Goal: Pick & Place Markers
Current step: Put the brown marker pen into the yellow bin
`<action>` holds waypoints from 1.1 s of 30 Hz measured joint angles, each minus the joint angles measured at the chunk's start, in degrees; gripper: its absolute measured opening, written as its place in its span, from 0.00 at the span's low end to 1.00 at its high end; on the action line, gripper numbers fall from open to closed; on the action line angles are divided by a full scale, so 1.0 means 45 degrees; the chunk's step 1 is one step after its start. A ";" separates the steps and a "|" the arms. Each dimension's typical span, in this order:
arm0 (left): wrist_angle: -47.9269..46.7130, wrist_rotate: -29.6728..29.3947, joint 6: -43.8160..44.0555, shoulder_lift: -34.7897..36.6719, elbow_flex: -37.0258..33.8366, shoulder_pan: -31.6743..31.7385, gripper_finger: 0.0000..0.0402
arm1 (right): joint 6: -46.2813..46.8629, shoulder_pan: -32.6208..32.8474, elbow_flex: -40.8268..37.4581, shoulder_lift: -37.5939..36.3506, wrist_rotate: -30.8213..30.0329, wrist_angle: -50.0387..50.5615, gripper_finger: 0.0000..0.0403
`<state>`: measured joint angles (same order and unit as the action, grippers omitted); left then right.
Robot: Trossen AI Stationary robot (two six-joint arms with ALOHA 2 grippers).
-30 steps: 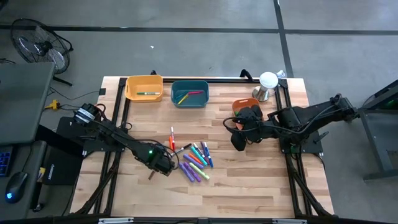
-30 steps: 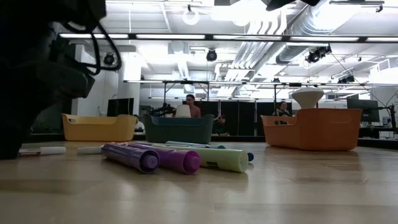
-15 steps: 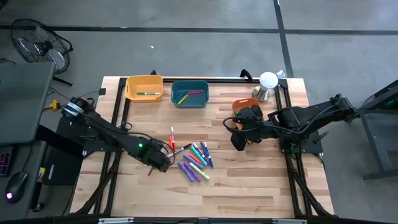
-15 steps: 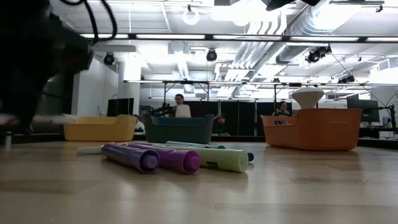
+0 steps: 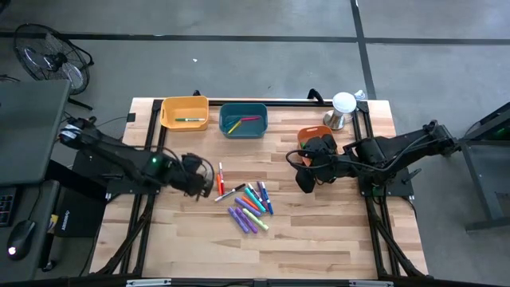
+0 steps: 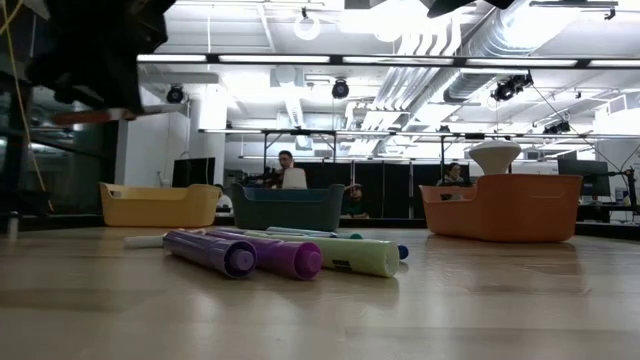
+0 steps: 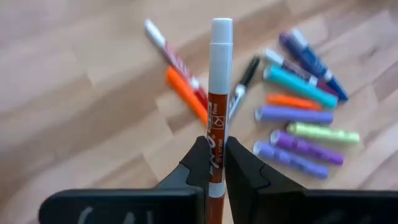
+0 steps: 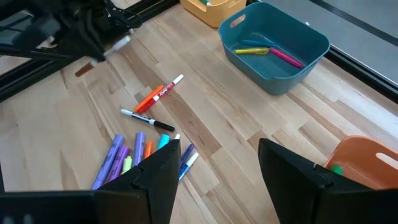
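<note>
My left gripper (image 5: 198,184) is shut on a brown marker with a white cap (image 7: 217,93), held above the table to the left of the loose markers (image 5: 249,204). These lie flat on the wood in purple, teal, orange, green, blue, red and black. The held marker also shows in the low view (image 6: 96,116) and in the right wrist view (image 8: 102,57). My right gripper (image 8: 217,180) is open and empty, hovering above the table near the orange bin (image 5: 313,135). My left gripper pinches the brown marker's barrel (image 7: 215,144) between its two fingers, toward the end away from the white cap. The marker lies across the fingers and sticks out past them, cap end forward. It is lifted clear of the table, about level.
A yellow bin (image 5: 185,112) and a teal bin (image 5: 243,119), each holding markers, stand along the far edge. A white mushroom-shaped object (image 5: 343,108) stands at the far right. The near quarter of the table is bare wood. People show in the room beyond the table.
My left gripper has risen from the table beside the loose markers and gone toward the far edge, staying shut on the brown marker. The marker, which lay on the table, is now lifted clear and carried high above it.
</note>
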<state>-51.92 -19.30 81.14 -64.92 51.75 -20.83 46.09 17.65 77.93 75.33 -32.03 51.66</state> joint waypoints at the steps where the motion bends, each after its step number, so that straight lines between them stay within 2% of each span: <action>1: 0.0004 -0.0071 -0.0269 0.0148 0.0000 0.0307 0.05 | 0.0000 0.0000 0.0000 0.0000 -0.0044 0.0000 0.51; 10: 0.1083 0.0370 -0.3633 0.0661 0.0000 0.3623 0.05 | -0.0015 -0.0005 0.0000 0.0000 -0.0459 0.0039 0.51; 17: 0.1903 0.1646 -0.6609 0.0620 0.0005 0.6824 0.05 | -0.0015 -0.0005 0.0000 0.0000 -0.0458 0.0394 0.51; 26: 0.1874 0.3254 -1.0081 0.0615 0.0005 1.0939 0.05 | 0.0057 -0.0005 0.0000 0.0000 -0.0546 0.0481 0.51; 33: 0.1981 0.4268 -1.2087 0.0615 0.0005 1.3301 0.05 | 0.0107 -0.0005 0.0000 0.0000 -0.0563 0.0476 0.51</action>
<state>-43.00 -0.09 26.76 -62.15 51.77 39.02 46.57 17.63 77.93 75.33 -34.57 53.80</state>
